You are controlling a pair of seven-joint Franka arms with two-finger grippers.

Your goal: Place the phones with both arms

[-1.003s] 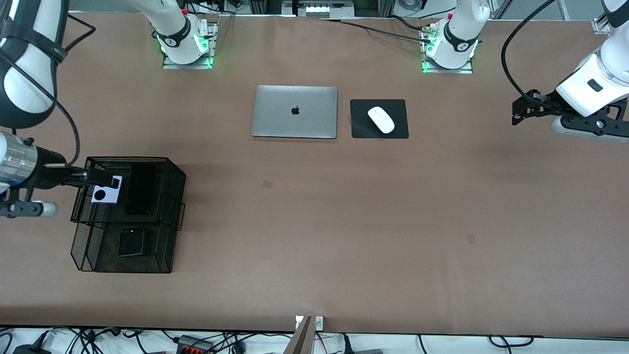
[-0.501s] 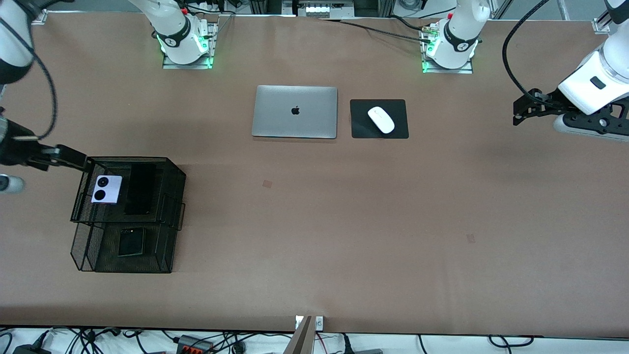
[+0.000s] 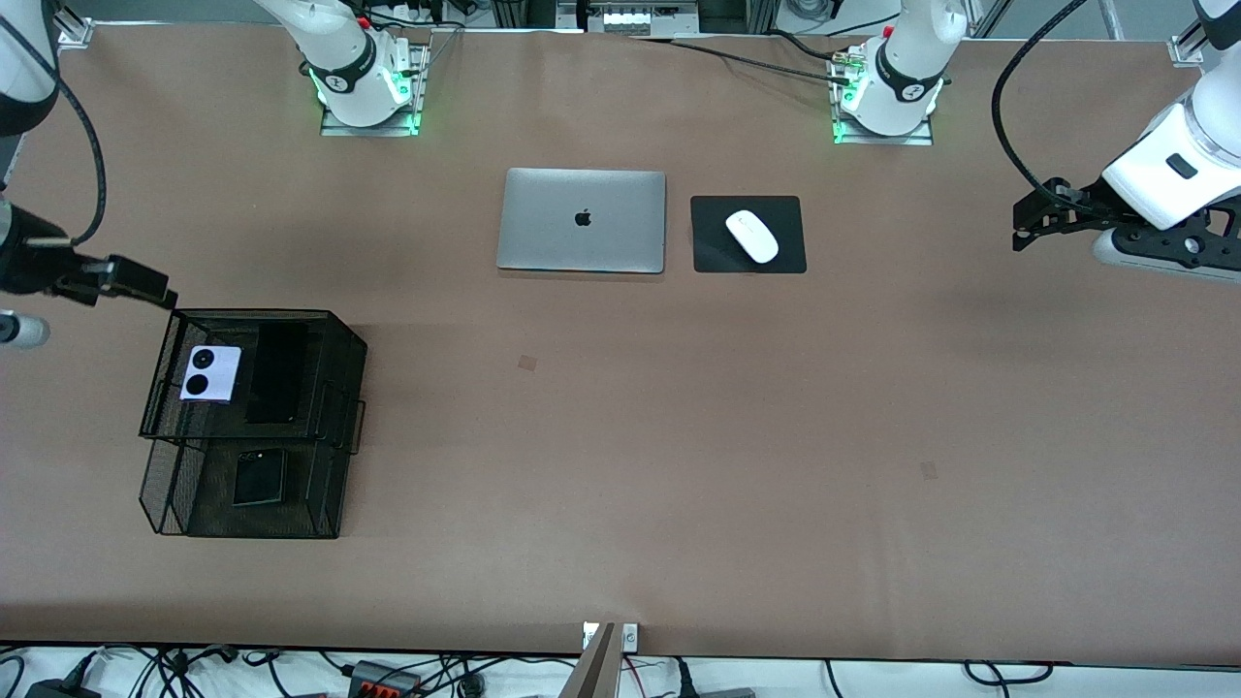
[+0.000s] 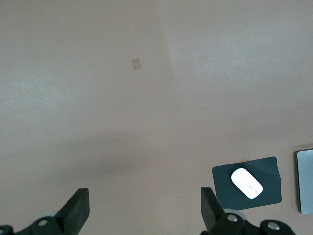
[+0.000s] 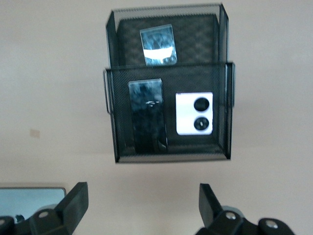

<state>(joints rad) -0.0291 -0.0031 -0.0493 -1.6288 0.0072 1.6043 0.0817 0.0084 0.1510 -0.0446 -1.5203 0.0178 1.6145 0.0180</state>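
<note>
A black mesh two-tier rack (image 3: 344, 388) stands toward the right arm's end of the table. Its upper tier holds the pinkish-white phone (image 3: 210, 373) and, beside it, the long black phone (image 3: 276, 371). The lower tier, nearer the front camera, holds the small black phone (image 3: 259, 476). My right gripper (image 3: 155, 291) is open and empty, over the table just outside the rack's corner. Its wrist view looks down on the rack (image 5: 220, 142), white phone (image 5: 194, 113), long phone (image 5: 146, 115) and small phone (image 5: 157, 45). My left gripper (image 3: 1020, 225) is open and empty over the left arm's end.
A closed silver laptop (image 3: 582, 220) lies mid-table near the bases. Beside it a white mouse (image 3: 752, 236) rests on a black pad (image 3: 713, 254). The left wrist view shows the mouse (image 4: 247, 182), pad (image 4: 269, 169) and laptop edge (image 4: 305, 181).
My right gripper has let go of the pinkish-white phone in the upper tier and drawn back out of the rack toward the right arm's end. The left arm has barely moved.
</note>
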